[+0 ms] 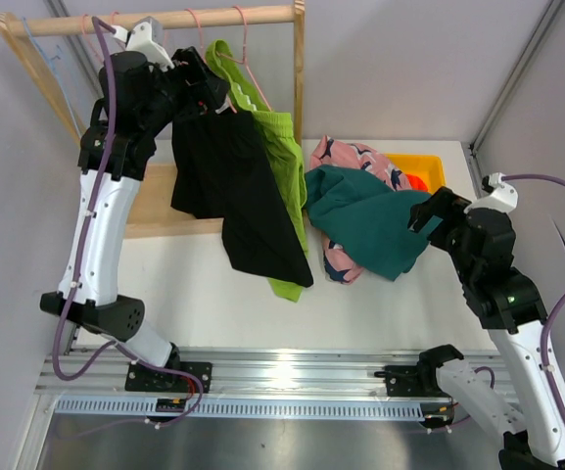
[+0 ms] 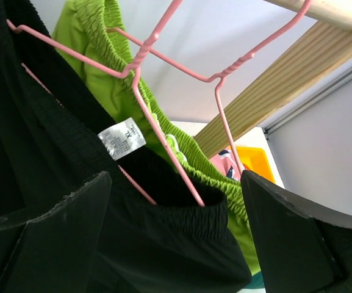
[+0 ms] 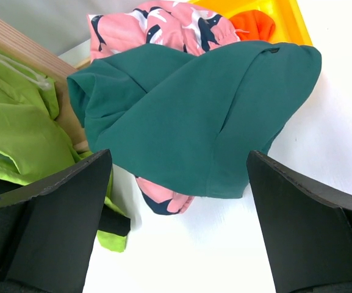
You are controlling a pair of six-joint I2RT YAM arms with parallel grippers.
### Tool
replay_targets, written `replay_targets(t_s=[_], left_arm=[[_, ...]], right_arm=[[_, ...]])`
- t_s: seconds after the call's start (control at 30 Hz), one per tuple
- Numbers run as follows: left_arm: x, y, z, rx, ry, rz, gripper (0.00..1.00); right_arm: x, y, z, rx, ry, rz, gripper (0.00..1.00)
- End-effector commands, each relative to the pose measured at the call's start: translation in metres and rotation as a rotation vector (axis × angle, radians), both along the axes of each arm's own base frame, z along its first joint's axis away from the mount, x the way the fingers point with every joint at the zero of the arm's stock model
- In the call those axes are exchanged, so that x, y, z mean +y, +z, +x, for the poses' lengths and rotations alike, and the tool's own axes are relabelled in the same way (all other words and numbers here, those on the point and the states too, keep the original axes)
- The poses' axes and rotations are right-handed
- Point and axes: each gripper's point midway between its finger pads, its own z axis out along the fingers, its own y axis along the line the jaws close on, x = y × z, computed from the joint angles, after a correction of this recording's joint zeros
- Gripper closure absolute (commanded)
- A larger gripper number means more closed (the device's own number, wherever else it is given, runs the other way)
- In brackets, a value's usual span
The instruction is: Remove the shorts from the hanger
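Black shorts (image 1: pixel 233 186) hang from a pink hanger (image 1: pixel 246 59) on the wooden rod (image 1: pixel 164 20), with lime green shorts (image 1: pixel 280 147) on a second hanger behind them. My left gripper (image 1: pixel 204 86) is raised to the black waistband (image 2: pixel 182 226), which lies between its open fingers with the pink hanger wire (image 2: pixel 163 137) running into it. Teal shorts (image 1: pixel 370 220) lie crumpled on the table over pink navy-splotched shorts (image 1: pixel 355 157). Orange shorts (image 1: pixel 417 181) sit in a yellow bin (image 1: pixel 429 162). My right gripper (image 1: pixel 431 211) hovers open beside the teal shorts (image 3: pixel 206 116), holding nothing.
The wooden rack's right post (image 1: pixel 299 78) and slanted left brace (image 1: pixel 37 73) frame the hanging clothes. A wooden base board (image 1: pixel 155 201) lies under the rack. Grey walls close in on both sides, and the aluminium rail (image 1: pixel 292 377) runs along the near edge.
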Motion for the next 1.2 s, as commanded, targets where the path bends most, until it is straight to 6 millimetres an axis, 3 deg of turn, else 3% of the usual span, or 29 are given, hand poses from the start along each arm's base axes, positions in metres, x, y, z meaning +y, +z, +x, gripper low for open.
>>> replay_targets(t_s=[0.0,0.27,0.47,0.63,0.77,0.8,0.83,0.93,1.03,1.17], left_arm=[[-0.003,0.020,0.009,-0.071,0.020,-0.040,0.06],[-0.009,0.006,0.038,-0.052,0.034,-0.047,0.10],[-0.014,-0.001,0.060,-0.052,0.044,-0.062,0.23],[-0.018,0.003,0.070,-0.057,0.045,-0.063,0.60],[-0.017,0.011,0.066,-0.073,0.050,-0.061,0.84],[-0.011,0.013,0.064,-0.076,0.077,-0.055,0.97],[-0.010,0.016,0.061,-0.082,0.079,-0.050,1.00],[-0.004,0.028,0.047,-0.102,0.084,-0.041,1.00],[0.001,0.043,0.029,-0.124,0.083,-0.042,1.00],[0.007,0.069,0.002,-0.163,0.077,-0.055,1.00]], right_arm=[[0.002,-0.002,0.000,-0.004,0.014,-0.006,0.01],[0.000,-0.007,0.003,0.002,0.014,-0.044,0.01],[-0.001,-0.014,0.005,0.013,0.016,-0.068,0.01],[0.000,-0.021,0.007,0.021,0.019,-0.073,0.01],[0.002,-0.025,0.009,0.026,0.026,-0.066,0.01],[0.003,-0.026,0.009,0.026,0.030,-0.064,0.01],[0.004,-0.026,0.010,0.026,0.033,-0.058,0.01],[0.011,-0.023,0.010,0.010,0.066,-0.043,0.01],[0.029,-0.006,0.009,-0.049,0.159,-0.011,0.01],[0.078,0.051,-0.003,-0.231,0.425,0.045,0.01]])
